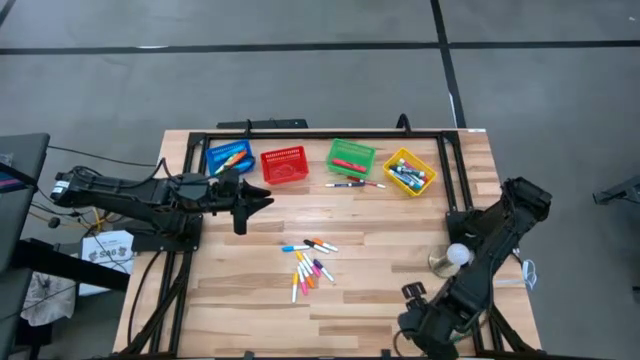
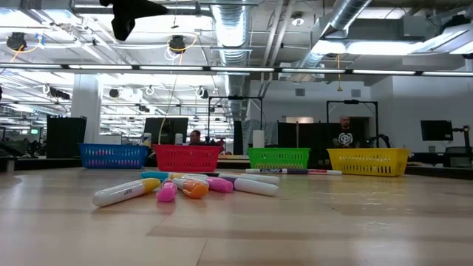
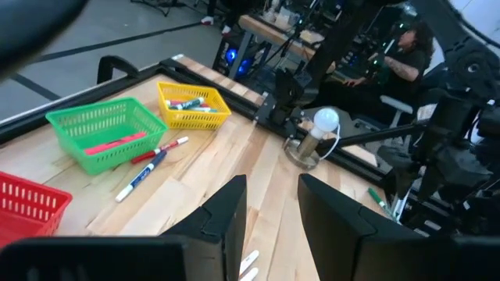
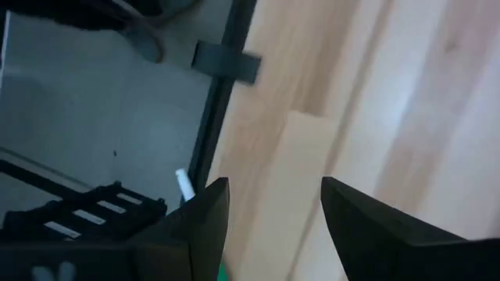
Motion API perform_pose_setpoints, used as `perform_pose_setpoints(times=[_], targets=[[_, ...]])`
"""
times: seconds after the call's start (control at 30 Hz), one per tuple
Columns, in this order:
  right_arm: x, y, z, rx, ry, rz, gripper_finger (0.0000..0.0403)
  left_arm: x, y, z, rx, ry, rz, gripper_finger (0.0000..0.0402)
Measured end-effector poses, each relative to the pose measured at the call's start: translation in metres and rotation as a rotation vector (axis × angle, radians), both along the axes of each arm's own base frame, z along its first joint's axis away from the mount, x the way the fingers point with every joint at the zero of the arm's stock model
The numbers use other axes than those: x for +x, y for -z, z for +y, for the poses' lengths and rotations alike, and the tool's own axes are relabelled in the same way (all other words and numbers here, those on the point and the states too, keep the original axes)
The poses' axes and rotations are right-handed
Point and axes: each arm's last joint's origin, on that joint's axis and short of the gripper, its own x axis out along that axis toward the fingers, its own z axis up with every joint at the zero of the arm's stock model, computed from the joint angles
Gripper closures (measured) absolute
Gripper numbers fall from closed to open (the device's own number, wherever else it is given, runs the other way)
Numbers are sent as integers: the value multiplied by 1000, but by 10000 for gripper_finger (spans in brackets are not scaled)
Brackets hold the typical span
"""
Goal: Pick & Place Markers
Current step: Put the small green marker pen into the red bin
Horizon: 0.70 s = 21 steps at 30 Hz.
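Pale wooden planks are making up the surface (image 1: 400, 290), ringed by a dark metal frame and standing on a grey floor, with an open workshop stretching behind it.

Nearest the front edge, the right end effector (image 4: 273, 211) is moving above the surface at the right front corner, its two fingers standing well apart with nothing between them.

Toward the middle of the surface, the loose markers (image 1: 310, 265) are lying in a fanned heap, several touching or crossing one another. They are looking light, stiff and smooth-bodied, so they are likely to roll or skate away if nudged from the side. A sound grip would be across the barrel near its middle, fingers square to its length, starting with one at the edge of the heap so that its neighbours are not dragged along.

Beyond the heap, the left end effector (image 1: 262, 201) is hovering above the surface, just in front of the red basket (image 1: 284, 165), its fingers parted by a moderate gap and carrying nothing.

Farther back, four small mesh baskets are sitting in a row: the blue basket (image 1: 228, 158), the red one, the green basket (image 1: 351, 157) and the yellow basket (image 1: 410, 172). Blue, green and yellow are each holding some markers already, and a few stray markers (image 1: 355, 183) are resting just in front of the green basket.
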Motion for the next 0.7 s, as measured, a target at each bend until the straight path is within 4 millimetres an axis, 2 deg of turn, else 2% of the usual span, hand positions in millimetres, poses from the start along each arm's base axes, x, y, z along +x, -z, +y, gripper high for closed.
perform_pose_setpoints(times=[0.13, 0.43, 0.7], targets=[[-13, 12, 16, 15, -55, 6, 211, 6, 5, -1, 5, 0, 32, 286], [-27, 69, 59, 14, -183, 128, 213, 22, 20, -3, -28, -13, 104, 286], [-21, 88, 85, 4, -224, 136, 222, 23, 21, -3, -49, -19, 109, 286]])
